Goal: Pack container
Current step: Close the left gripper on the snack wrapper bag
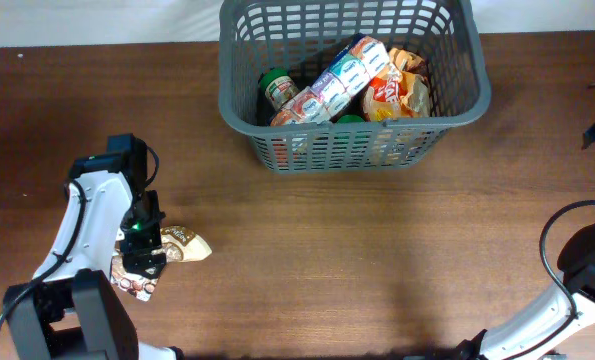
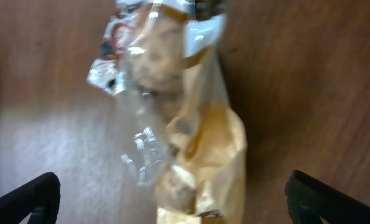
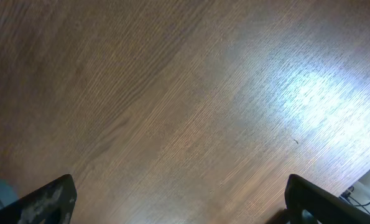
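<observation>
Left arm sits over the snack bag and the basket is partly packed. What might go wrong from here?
1. The left tool is open astride the snack bag, whose film looks loose and glossy; closing might pinch only film and slip.
2. The basket holds a long pack lying slantwise on other goods, so the bag may perch on top rather than settle.

The table (image 1: 377, 260) was brown wood, fine-grained and smooth, catching a pale glare under the right wrist; the container (image 1: 352, 150), at twelve o'clock, was matt dark grey plastic; the packets (image 1: 342, 80) inside it shone glossy; the bag (image 2: 191, 124), at eight o'clock, was crinkled film, part clear, part tan, glinting.
</observation>
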Action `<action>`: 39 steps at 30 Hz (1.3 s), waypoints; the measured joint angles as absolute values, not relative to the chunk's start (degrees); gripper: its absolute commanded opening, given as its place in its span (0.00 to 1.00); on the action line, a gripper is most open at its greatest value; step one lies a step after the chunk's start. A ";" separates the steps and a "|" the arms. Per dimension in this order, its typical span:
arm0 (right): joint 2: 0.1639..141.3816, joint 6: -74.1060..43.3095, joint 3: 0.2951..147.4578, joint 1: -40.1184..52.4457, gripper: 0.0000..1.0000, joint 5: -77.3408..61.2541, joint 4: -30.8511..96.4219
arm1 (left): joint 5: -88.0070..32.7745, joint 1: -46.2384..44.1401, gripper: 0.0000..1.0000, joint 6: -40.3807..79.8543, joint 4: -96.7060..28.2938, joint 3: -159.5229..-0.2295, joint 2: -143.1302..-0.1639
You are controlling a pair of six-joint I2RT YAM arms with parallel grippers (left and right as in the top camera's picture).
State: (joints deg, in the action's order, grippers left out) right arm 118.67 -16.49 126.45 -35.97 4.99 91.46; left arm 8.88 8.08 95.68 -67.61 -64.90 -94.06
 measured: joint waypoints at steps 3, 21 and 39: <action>118.67 -16.49 126.45 -35.97 0.99 4.99 91.46 | 9.23 8.08 0.99 94.72 -64.86 -63.90 -94.00; 118.67 -16.51 126.45 -35.97 0.99 4.99 91.46 | 9.28 8.08 0.99 89.08 -50.37 -52.75 -93.84; 118.67 -16.51 126.45 -35.97 0.99 4.99 91.46 | 8.84 8.08 0.97 87.33 -44.51 -47.77 -93.73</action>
State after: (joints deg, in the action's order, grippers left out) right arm 118.67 -16.51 126.45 -35.97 4.99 91.46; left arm 8.84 8.08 87.33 -44.51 -47.77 -93.73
